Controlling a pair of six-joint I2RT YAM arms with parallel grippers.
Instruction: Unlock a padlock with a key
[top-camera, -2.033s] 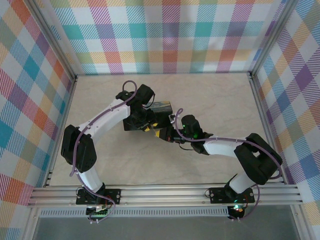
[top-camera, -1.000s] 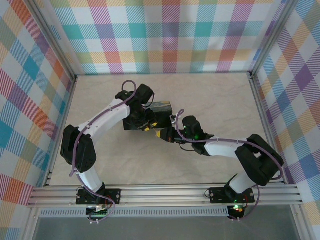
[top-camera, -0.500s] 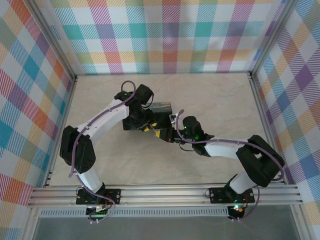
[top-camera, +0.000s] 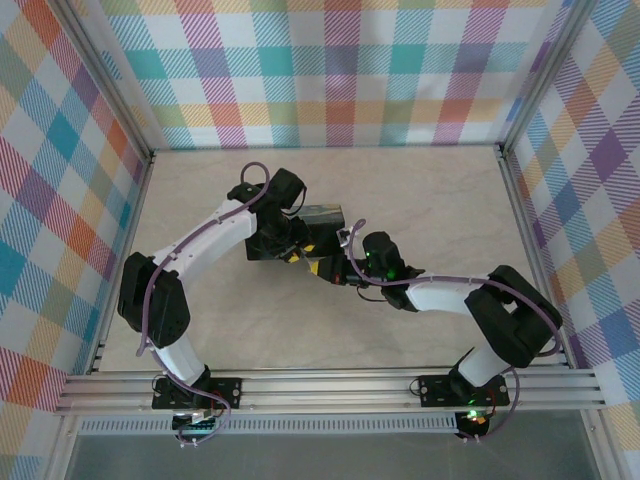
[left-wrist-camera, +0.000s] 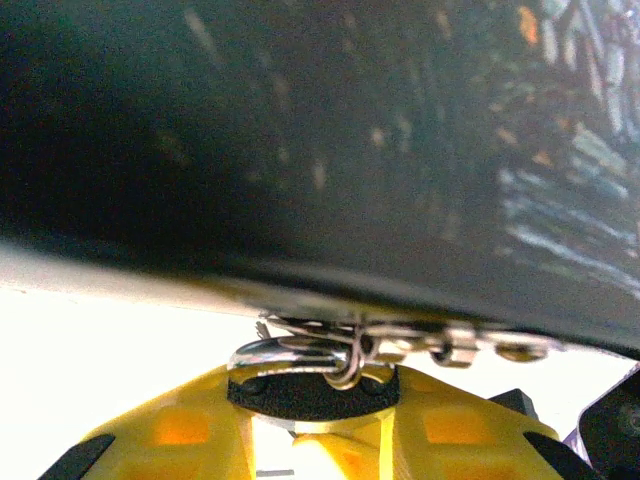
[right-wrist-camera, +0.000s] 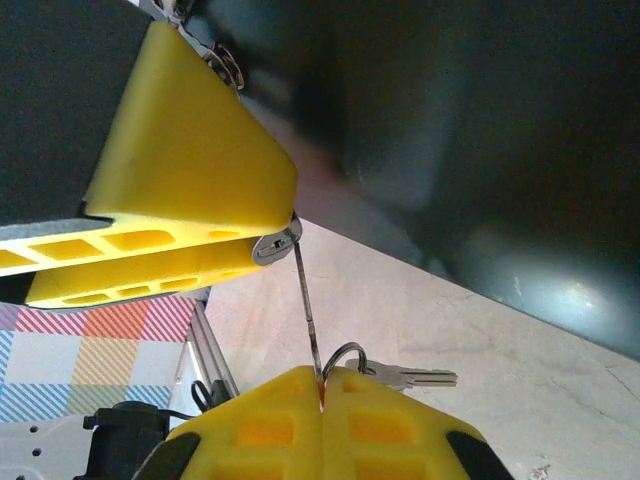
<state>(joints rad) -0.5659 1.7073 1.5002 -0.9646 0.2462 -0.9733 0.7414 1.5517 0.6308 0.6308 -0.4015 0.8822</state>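
Note:
My left gripper (left-wrist-camera: 320, 432) is shut on the padlock (left-wrist-camera: 318, 392): yellow fingers clamp its small black body. The silvery shackle (left-wrist-camera: 285, 350) hangs through the metal hasp of the black box (left-wrist-camera: 300, 120). In the right wrist view the padlock's silvery underside (right-wrist-camera: 275, 243) peeks out between the left gripper's yellow fingers (right-wrist-camera: 190, 180). My right gripper (right-wrist-camera: 322, 385) is shut on the key (right-wrist-camera: 307, 305), seen edge-on, its tip reaching the padlock's underside. A spare key (right-wrist-camera: 412, 377) dangles from the ring. From above, the left gripper (top-camera: 297, 252) and right gripper (top-camera: 335, 268) meet at the box's (top-camera: 322, 213) near side.
The dark box wall (right-wrist-camera: 480, 130) looms just behind the right gripper. Pale marbled tabletop (top-camera: 440, 200) lies around the box, bounded by aluminium frame rails (top-camera: 330, 385) and plaid walls.
The right gripper has stayed beside the left gripper with the key in it. The left arm has barely moved.

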